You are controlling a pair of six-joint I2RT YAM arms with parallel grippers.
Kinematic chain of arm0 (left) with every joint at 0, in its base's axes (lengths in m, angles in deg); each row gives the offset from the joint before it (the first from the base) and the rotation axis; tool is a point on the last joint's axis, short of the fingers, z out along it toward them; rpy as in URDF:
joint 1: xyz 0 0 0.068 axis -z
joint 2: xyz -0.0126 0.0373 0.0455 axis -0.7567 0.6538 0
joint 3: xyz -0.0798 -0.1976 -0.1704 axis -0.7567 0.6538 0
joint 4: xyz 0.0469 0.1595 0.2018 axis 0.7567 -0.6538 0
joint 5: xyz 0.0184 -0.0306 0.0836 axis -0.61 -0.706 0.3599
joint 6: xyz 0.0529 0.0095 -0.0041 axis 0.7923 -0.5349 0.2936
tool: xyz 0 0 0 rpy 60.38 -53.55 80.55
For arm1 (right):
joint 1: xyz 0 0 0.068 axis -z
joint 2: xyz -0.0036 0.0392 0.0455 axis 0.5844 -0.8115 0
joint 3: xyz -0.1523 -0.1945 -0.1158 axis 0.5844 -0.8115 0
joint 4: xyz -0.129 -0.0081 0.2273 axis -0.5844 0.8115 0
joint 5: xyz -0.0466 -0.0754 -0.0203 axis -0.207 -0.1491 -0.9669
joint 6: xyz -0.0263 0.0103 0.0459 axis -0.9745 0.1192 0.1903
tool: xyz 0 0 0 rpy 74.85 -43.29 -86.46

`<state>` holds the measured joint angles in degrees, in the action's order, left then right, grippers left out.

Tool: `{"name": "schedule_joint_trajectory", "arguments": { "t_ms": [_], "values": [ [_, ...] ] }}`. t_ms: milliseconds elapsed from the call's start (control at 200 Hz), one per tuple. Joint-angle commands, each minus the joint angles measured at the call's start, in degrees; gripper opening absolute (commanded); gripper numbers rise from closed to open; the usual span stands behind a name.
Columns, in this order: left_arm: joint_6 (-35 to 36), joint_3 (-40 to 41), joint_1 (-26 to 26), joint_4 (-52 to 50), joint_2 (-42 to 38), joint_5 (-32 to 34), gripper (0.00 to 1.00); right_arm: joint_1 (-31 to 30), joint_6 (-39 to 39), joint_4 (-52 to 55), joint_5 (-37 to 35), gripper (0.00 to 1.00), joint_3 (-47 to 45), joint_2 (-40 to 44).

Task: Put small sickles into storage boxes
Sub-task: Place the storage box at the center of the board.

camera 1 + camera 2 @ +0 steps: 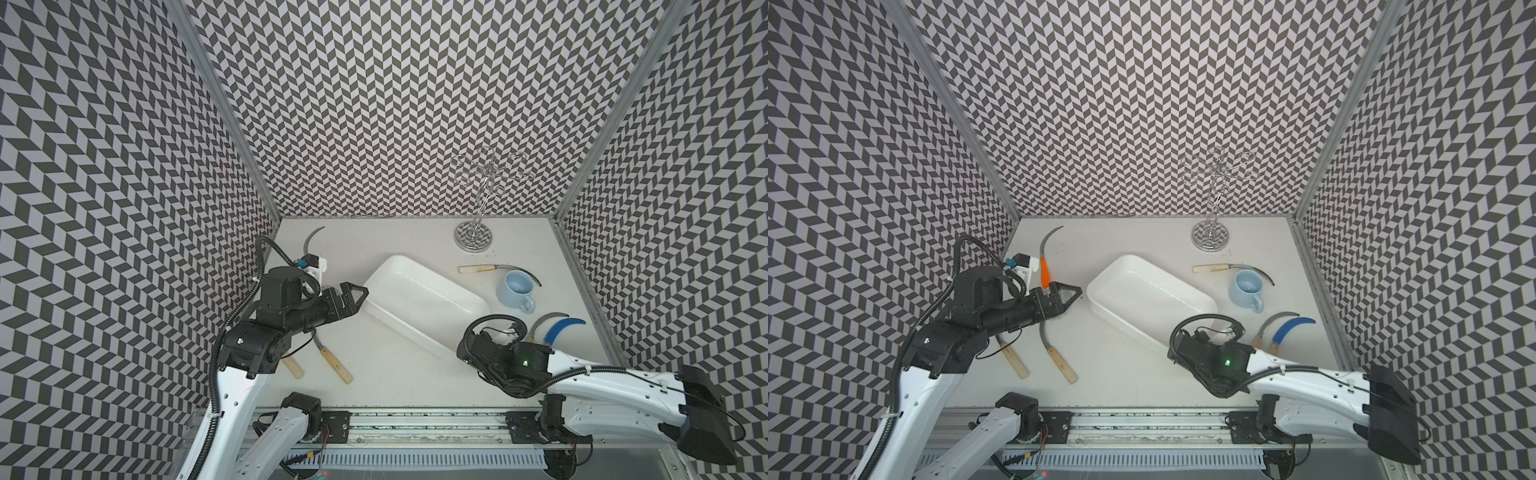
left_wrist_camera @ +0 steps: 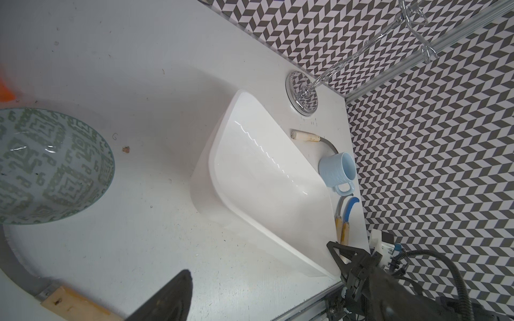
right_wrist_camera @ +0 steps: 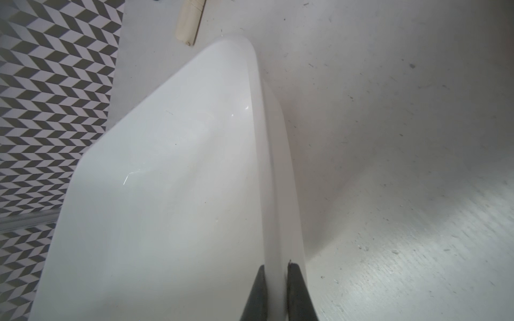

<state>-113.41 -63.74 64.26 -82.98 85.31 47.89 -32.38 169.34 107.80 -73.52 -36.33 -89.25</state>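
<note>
Bench [image 1: 395, 374] was matte white, a bit scuffed. Glossy white plastic tray [image 1: 424, 299] sat mid-bench, empty, long axis running far-left to near-right. The right fingers [image 3: 299, 294] were pinched on its near-right rim. The left fingers [image 1: 354, 292] hung wide open just off its far-left corner. Two sickles [image 1: 336, 369], with curved grey blades and wood handles, lay partly under the left arm [image 1: 291, 316], so I'd guess that arm's nearer.

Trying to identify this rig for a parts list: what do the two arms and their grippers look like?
The left arm and right arm have white shells low down and black joints toward the wrist. Black ribbed cable runs along each. The left gripper and right gripper have black, tapering fingers. A small green light glows on the right wrist.
</note>
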Motion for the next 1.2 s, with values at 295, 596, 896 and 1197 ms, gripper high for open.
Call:
{"name": "schedule_joint_trajectory", "arguments": {
  "t_ms": [295, 596, 896, 1197],
  "values": [
    [2.08, -1.72, 3.56, -1.65, -1.96, 1.1, 1.0, -7.38, 26.99, 11.22, -0.41, 0.0, 13.46, -15.71],
    [2.8, -2.63, 5.47, -1.65, -1.4, 2.83, 1.0, -8.25, 33.29, 13.91, -5.83, 0.0, 12.43, -15.87],
    [2.45, -2.0, 5.57, -1.69, -1.27, 3.1, 1.0, -8.29, 35.19, 8.64, -5.33, 0.16, 6.55, -13.65],
    [1.06, -0.56, 5.51, -1.84, -1.8, 3.7, 1.0, -8.25, 29.99, -5.2, -3.59, 0.56, -2.66, -8.81]
  ]
}}
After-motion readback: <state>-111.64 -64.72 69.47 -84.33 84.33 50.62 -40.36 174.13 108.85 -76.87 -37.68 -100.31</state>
